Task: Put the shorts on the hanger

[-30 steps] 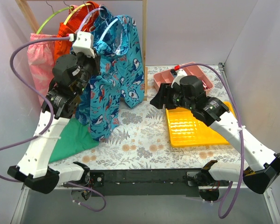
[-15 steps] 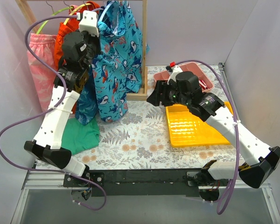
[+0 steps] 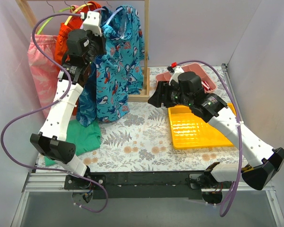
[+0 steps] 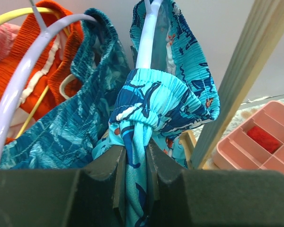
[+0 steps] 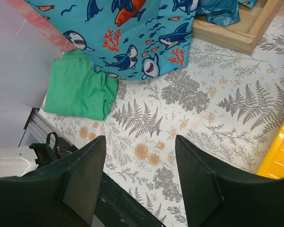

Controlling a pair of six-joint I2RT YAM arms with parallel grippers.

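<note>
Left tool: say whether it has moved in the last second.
Yes. The left tool, shut on the shorts, has moved up the picture, toward the top of the wooden rack post.

Table [image 3: 142, 137] holds green cloth [image 3: 83, 139], yellow tray [image 3: 199, 130], pink tray [image 4: 234, 153].

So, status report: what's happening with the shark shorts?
Left jaws shut on the shorts. Hanger inside waistband. Right jaws open, empty. Teal shorts crowd alongside.

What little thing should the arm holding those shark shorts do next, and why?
Probably ease the left tool open. It pinches a bunch of the shark-print shorts, whose waistband is around the pale hanger, up at the wooden rack near the orange shorts. The hook is out of view, so I'd release slowly.
</note>
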